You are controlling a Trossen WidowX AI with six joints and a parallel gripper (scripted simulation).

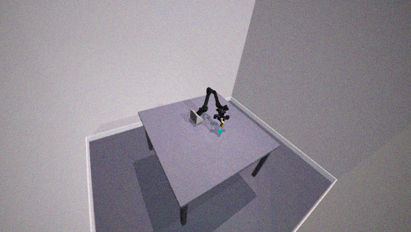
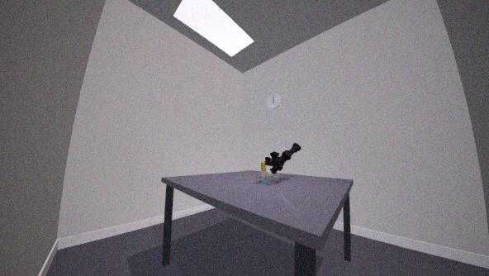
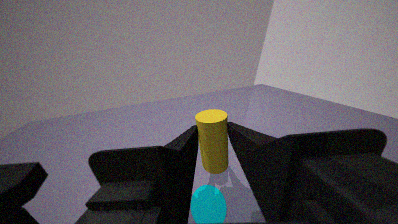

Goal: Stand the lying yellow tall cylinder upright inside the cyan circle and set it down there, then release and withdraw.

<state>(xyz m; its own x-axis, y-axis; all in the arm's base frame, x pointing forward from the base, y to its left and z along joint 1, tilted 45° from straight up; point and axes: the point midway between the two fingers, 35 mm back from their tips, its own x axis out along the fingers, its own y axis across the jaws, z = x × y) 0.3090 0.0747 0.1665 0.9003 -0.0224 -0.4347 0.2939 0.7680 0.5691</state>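
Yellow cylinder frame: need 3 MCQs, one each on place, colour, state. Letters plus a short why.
1. Where is the yellow cylinder?
A. lying on the table
B. between the end effector fingers, above the table
C. on the floor

2. What colour is the target circle?
A. red
B. white
C. cyan

3. How is the cylinder oriented?
A. upright
B. flat on its side
C. upside-down in a bin

Answers: 1 B, wrist view shows fingers on both sides; 2 C, cyan disc below; 3 A, its flat end faces up.

Grey table (image 2: pixel 231 194), small white wedge-shaped block (image 1: pixel 196 117) on it, round wall clock (image 2: pixel 273 100).
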